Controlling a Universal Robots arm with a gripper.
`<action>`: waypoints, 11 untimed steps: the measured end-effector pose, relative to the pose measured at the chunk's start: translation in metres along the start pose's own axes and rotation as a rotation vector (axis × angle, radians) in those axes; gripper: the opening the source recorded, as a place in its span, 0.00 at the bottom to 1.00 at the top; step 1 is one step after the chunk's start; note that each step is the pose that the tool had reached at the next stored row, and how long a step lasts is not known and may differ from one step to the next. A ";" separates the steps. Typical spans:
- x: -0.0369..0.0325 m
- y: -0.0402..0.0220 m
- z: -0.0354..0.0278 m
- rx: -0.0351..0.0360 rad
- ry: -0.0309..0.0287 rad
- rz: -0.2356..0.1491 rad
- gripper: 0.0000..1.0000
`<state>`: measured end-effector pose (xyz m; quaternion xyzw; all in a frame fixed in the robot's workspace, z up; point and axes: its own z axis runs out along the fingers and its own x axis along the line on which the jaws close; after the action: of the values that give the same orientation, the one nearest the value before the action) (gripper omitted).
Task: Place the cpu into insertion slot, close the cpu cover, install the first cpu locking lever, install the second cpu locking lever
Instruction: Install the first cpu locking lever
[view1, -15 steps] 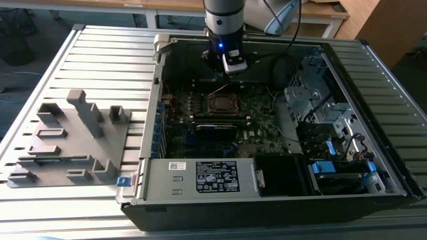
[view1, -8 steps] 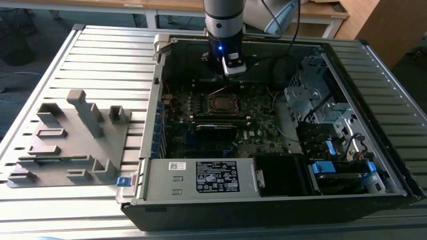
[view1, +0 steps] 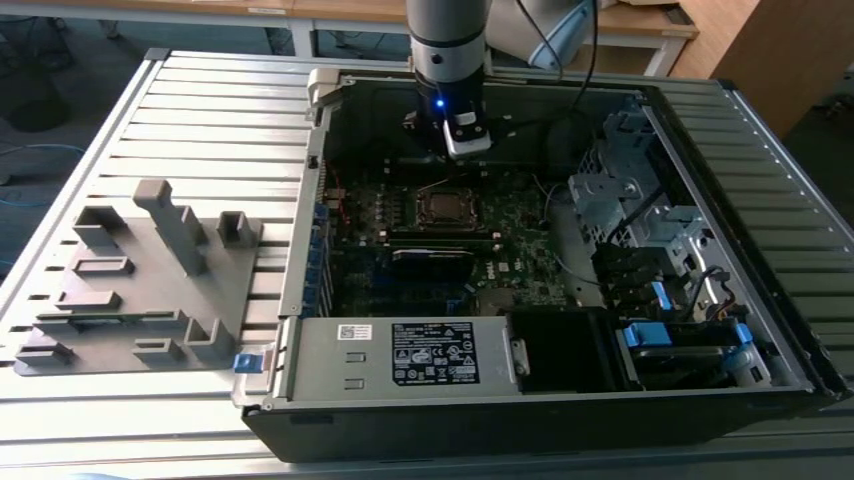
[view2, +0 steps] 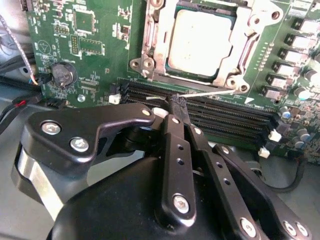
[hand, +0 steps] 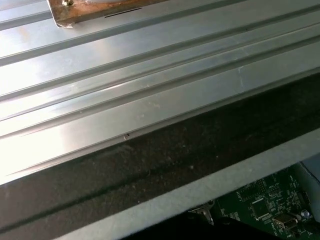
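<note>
Inside the open computer case (view1: 534, 425), the cpu (view2: 200, 42) sits in the insertion slot (view1: 441, 208), with the cpu cover (view2: 156, 45) lying flat around it. Just beside the insertion slot, towards the black memory slots (view2: 225, 117), the gripper (view2: 177, 102) has its jaws drawn together at the free end of a thin wire locking lever (view2: 207, 93). I cannot tell whether they pinch the wire. The case rests on a ribbed tabletop (view1: 200, 110).
</note>
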<state>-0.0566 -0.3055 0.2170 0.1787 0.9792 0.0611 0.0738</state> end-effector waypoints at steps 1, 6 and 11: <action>0.0000 0.0000 0.0001 0.0004 0.0000 0.000 0.11; 0.0005 -0.0005 0.0031 0.0007 -0.0038 0.000 0.11; 0.0011 -0.0013 0.0085 0.0025 -0.0132 -0.002 0.11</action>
<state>-0.0566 -0.3055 0.2083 0.1781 0.9790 0.0586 0.0802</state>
